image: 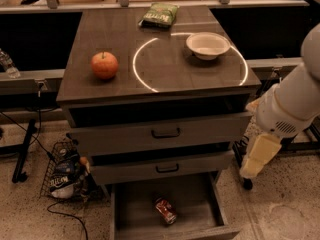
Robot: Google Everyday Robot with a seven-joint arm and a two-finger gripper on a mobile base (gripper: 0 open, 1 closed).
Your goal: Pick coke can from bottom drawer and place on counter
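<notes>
The coke can [165, 210] is small and red with a silver top. It lies on its side on the floor of the bottom drawer [134, 204], which is pulled open. The counter [165, 66] is the dark wood-grain cabinet top with a bright white circle on it. My gripper [256, 159], pale yellow at the end of the white arm, hangs to the right of the cabinet at the height of the middle drawer. It is above and to the right of the can and well apart from it.
A red-orange apple [104, 65], a white bowl [207, 45] and a green snack bag [159, 15] sit on the counter. The two upper drawers [165, 132] with black handles are partly pulled out. A wire basket [62, 173] with cables stands on the floor at left.
</notes>
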